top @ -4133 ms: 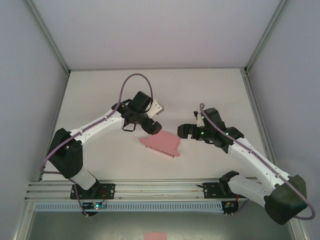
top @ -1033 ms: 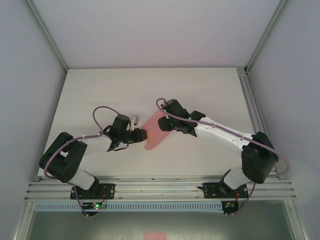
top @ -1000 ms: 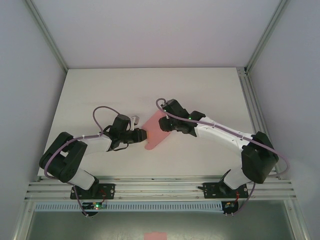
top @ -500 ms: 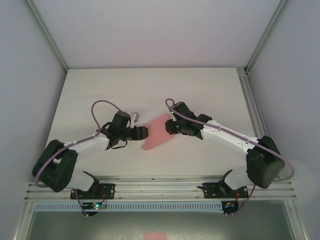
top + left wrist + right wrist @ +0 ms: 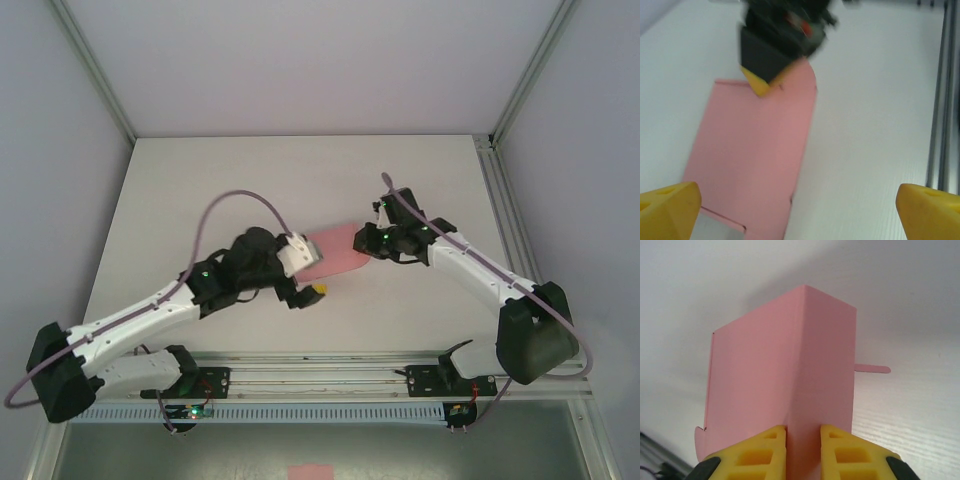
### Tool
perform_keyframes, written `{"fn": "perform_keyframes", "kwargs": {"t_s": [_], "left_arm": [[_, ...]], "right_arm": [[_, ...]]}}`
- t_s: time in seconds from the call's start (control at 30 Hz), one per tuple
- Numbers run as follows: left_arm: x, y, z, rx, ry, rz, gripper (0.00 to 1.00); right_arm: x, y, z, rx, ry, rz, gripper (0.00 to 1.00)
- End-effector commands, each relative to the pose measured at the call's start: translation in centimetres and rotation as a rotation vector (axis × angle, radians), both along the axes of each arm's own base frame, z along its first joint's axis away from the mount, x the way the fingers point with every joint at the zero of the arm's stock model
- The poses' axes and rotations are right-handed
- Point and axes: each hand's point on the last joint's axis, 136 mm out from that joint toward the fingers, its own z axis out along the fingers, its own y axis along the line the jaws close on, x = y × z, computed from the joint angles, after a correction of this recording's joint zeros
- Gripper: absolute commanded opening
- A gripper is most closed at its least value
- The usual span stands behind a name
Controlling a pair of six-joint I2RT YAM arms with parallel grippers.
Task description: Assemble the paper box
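The step in hand looks like a re-grip during the shaping of the paper box [image 5: 335,252], with one arm keeping it in place while the other is free. In the top view the box lies near the middle of the table [image 5: 200,180], between the two arms. The right gripper [image 5: 366,243] is at the box's right end, and in the right wrist view its yellow fingers [image 5: 771,445] are clenched on a raised fold of the pink card [image 5: 785,370]. That fold runs up the centre of the frame like a ridge, and a thin tab sticks out to its right. The left gripper [image 5: 308,278] hangs just below and left of the box with its jaws spread wide, grasping nothing. In the left wrist view its fingertips [image 5: 670,210] sit in the two lower corners of the frame. The card [image 5: 755,155] stretches away from the lower left towards the right gripper [image 5: 771,75] at the top. The flaps appear unfolded, so the task seems to be at an early or middle stage. The next move probably calls for the left gripper to come in on the near end of the card. It would need to close on a flap or a side panel without dragging the sheet out of the right gripper's pinch. The card looks thin enough to buckle if it is pushed end-on.
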Motion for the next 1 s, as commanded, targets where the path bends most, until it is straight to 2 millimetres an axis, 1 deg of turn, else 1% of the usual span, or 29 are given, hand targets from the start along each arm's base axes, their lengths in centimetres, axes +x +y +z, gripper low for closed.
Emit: {"fn": "perform_keyframes", "kwargs": {"t_s": [0.0,0.1,0.13,0.2,0.27,0.33,0.37,0.47,0.57,0.6,0.67,0.77,0.8,0.83,0.9,0.97], "left_arm": [[1.6,0.6,-1.2,0.259,-0.187,-0.021,1.0],[2.7,-0.3,-2.2,0.404,-0.286,-0.027,1.0],[3.4,-0.7,-2.6,0.449,-0.334,-0.015,1.0],[4.0,-1.3,-3.4,0.54,-0.384,-0.025,1.0],[4.9,-1.7,-4.2,0.61,-0.426,-0.017,1.0],[6.3,-1.4,-4.7,0.677,-0.476,0.029,0.99],[6.7,-1.3,-4.9,0.7,-0.488,0.038,0.99],[6.8,-1.0,-5.0,0.715,-0.495,0.043,0.96],[6.7,-0.1,-5.3,0.709,-0.478,0.051,0.93],[6.7,0.2,-5.5,0.708,-0.468,0.053,0.89],[6.9,0.5,-5.6,0.692,-0.444,0.07,0.79],[7.3,0.5,-5.9,0.667,-0.414,0.076,0.65],[7.4,0.5,-6.1,0.675,-0.414,0.079,0.63],[7.5,0.4,-6.2,0.679,-0.41,0.077,0.56],[7.6,0.1,-6.4,0.681,-0.402,0.073,0.46],[7.7,-0.1,-6.4,0.677,-0.404,0.07,0.37]], "right_arm": [[-1.6,0.4,1.6,0.15,0.172,-0.01,0.1],[-2.3,0.6,1.5,0.219,0.277,-0.022,0.11],[-2.5,0.8,1.6,0.245,0.312,-0.024,0.11],[-2.8,1.0,1.5,0.277,0.365,-0.019,0.1],[-3.0,1.1,1.5,0.296,0.401,-0.013,0.12],[-3.0,1.0,1.5,0.295,0.416,-0.014,0.12],[-2.9,0.8,1.4,0.292,0.419,-0.019,0.11],[-2.7,0.3,1.4,0.307,0.435,-0.036,0.11],[-3.0,0.3,1.5,0.335,0.458,-0.03,0.11],[-3.1,0.4,1.5,0.339,0.463,-0.026,0.11],[-3.3,0.5,1.7,0.351,0.47,-0.021,0.11],[-3.3,0.8,2.3,0.375,0.465,-0.019,0.11],[-3.2,0.8,2.6,0.381,0.458,-0.02,0.11],[-3.2,0.8,2.8,0.384,0.452,-0.018,0.12],[-3.1,0.8,3.3,0.385,0.436,-0.015,0.19],[-3.0,0.7,3.5,0.38,0.419,-0.017,0.25]]}}
